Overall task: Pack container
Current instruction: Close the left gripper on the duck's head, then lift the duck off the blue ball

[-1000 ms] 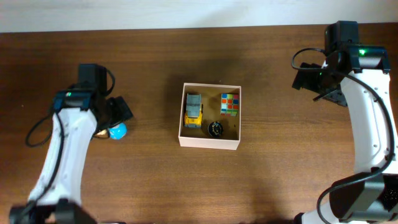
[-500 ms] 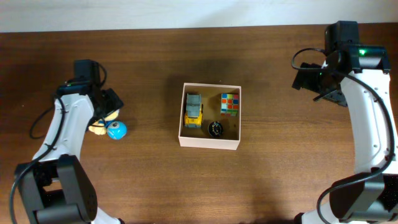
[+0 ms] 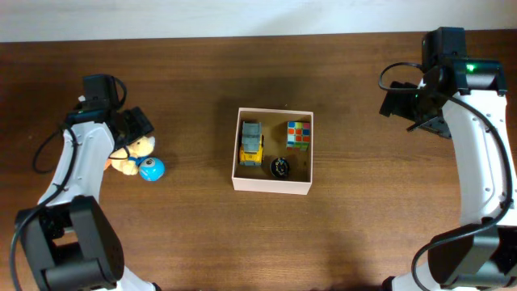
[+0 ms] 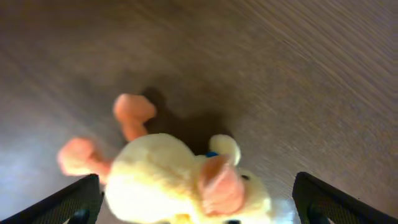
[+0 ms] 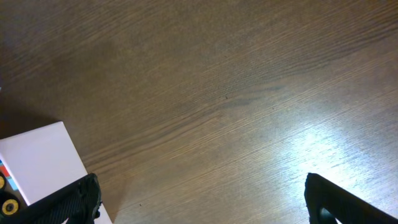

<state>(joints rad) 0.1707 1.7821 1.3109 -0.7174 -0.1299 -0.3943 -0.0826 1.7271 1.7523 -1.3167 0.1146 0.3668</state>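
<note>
Plush duck beneath splayed left gripper, right gripper splayed over table

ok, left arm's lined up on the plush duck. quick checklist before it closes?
1. Left gripper open: ok.
2. Plush duck centred in the left wrist view: no; it sits low and left of centre.
3. Gripper low enough to close on the duck: cannot tell.
4. Blue ball clear of the grasp: cannot tell; it lies close beside the duck.
5. Room left in the container: cannot tell; toy truck, colour cube and black round piece already take up much of it.
6. Right gripper open, off to the side of the container: ok.
</note>
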